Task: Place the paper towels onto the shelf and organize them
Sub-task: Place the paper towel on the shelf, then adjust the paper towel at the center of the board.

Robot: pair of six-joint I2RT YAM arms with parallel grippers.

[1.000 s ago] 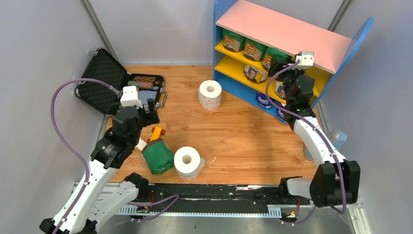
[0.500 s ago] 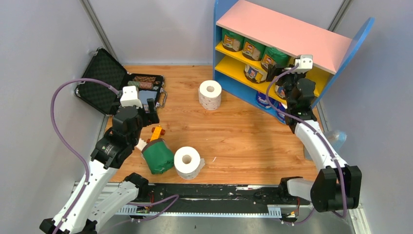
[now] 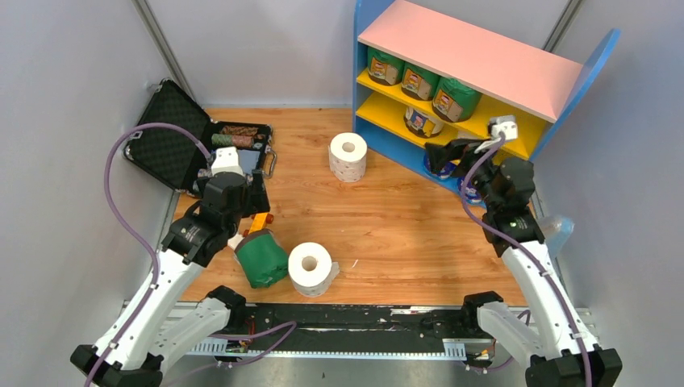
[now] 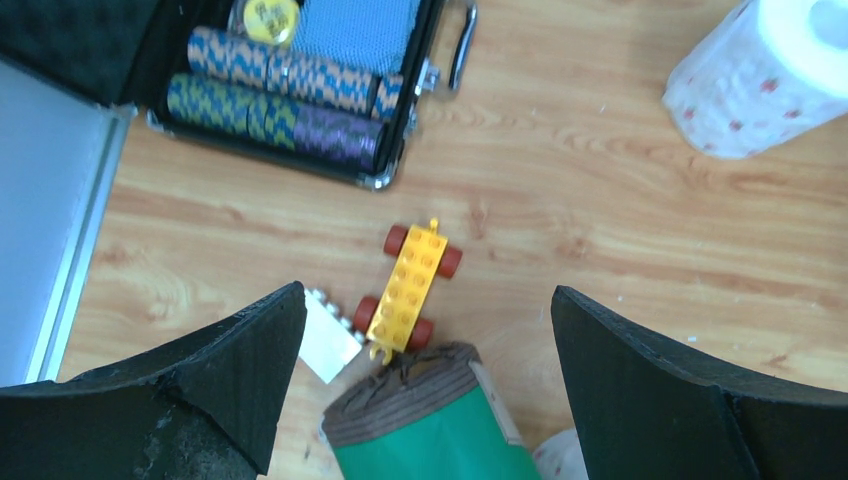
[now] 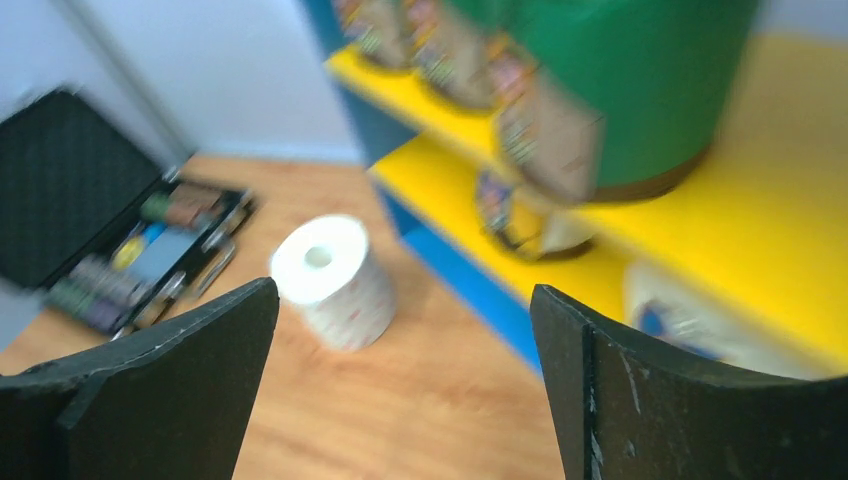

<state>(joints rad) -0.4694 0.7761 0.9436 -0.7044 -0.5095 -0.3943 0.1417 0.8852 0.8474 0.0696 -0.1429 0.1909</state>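
Observation:
The shelf [image 3: 472,52] stands at the back right, and three green-wrapped paper towels [image 3: 453,98] stand on its upper yellow board. Two rolls stand on the lower board and blue-and-white rolls [image 3: 440,165] sit at the bottom. My right gripper [image 3: 449,153] is open and empty in front of the shelf. In its wrist view, the right gripper [image 5: 403,290] faces a green roll [image 5: 620,90]. My left gripper [image 3: 254,192] is open and empty above a lying green roll [image 3: 262,258], which the left wrist view [image 4: 430,435] also shows. Two white dotted rolls [image 3: 310,268] [image 3: 348,156] are on the floor.
An open black case [image 3: 173,137] with chips lies at the back left. An orange toy car [image 4: 415,285] and a white brick [image 4: 325,340] lie just beyond the green roll. A dotted roll [image 4: 765,80] shows at the top right of the left wrist view.
My right gripper has pulled back and down from the upper yellow board, and the green roll stays there. My left arm has shifted slightly down.

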